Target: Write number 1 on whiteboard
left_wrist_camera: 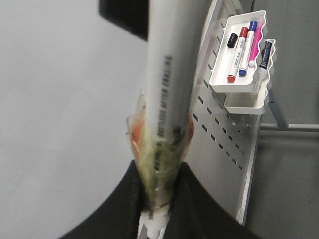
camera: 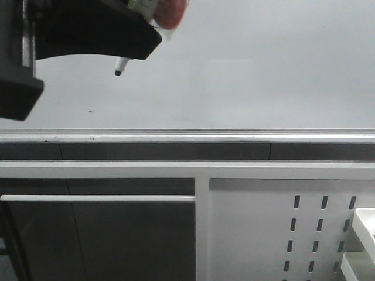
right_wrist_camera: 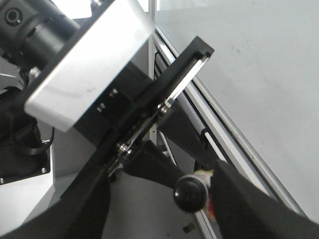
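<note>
Fingers: left ones (left_wrist_camera: 124, 199) pinch the marker pen (left_wrist_camera: 167, 99); right ones, can't tell
Pen tip (camera: 118, 72): hovering by the whiteboard (camera: 263, 70), upper left
Number 1: no stroke yet

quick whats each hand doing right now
left hand: closed on the marker pen
right hand: cannot be told, its fingers are not clear in the right wrist view
</note>
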`<state>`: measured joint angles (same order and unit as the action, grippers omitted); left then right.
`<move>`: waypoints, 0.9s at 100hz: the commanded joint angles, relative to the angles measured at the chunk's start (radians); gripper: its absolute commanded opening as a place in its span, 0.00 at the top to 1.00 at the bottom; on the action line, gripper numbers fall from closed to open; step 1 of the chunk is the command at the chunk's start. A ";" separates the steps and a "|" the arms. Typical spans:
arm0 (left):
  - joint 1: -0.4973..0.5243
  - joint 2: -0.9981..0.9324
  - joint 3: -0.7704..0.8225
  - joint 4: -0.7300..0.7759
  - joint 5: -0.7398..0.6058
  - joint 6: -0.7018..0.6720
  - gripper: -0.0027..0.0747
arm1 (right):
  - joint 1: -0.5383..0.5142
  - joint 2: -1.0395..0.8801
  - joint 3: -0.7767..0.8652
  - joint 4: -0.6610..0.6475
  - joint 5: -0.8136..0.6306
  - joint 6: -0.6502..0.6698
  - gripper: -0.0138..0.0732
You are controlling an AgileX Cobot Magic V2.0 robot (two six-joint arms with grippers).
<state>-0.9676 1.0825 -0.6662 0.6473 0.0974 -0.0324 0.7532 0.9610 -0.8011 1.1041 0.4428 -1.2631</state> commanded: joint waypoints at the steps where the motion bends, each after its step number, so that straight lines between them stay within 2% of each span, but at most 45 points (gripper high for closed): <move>1: -0.009 -0.021 -0.035 0.001 -0.035 -0.002 0.99 | 0.005 0.003 -0.055 0.055 -0.049 -0.009 0.38; 28: -0.009 -0.021 -0.035 0.008 -0.008 -0.002 0.99 | 0.005 0.055 -0.085 0.058 -0.003 -0.009 0.47; 90: -0.009 -0.027 -0.035 0.017 -0.007 -0.002 0.99 | 0.001 0.065 -0.085 -0.016 0.004 0.016 0.47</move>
<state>-0.9699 1.0825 -0.6662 0.6610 0.1420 -0.0309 0.7581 1.0327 -0.8516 1.0845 0.4573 -1.2573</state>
